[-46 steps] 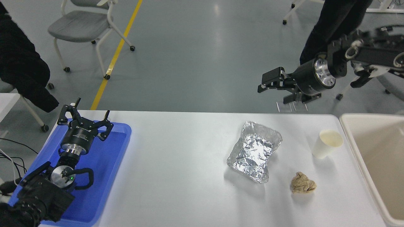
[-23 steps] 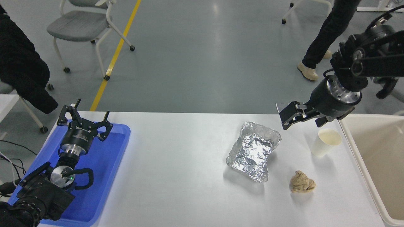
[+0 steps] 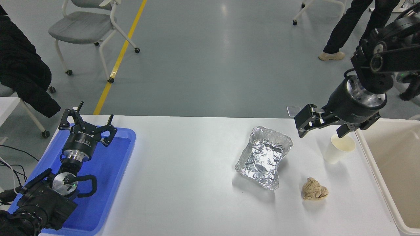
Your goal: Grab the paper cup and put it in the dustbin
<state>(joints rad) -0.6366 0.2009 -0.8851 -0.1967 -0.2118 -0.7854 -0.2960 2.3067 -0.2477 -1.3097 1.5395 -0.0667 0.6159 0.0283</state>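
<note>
The paper cup (image 3: 338,150), small and white with a cream inside, stands upright near the table's right side. Just right of it lies the dustbin (image 3: 392,170), a large cream-white bin cut off by the picture's right edge. My right gripper (image 3: 323,129) hangs open high above the table, holding nothing. The left gripper (image 3: 87,124) is parked open over the blue tray at the lower left.
A crinkled silver foil tray (image 3: 264,157) sits left of the cup, and a crumpled tan paper ball (image 3: 314,189) lies in front of it. The blue tray (image 3: 105,183) fills the table's left end. A person's legs stand on the floor beyond.
My right gripper has moved across and slightly up from behind the table to high above it. The person behind has stepped away to the right.
</note>
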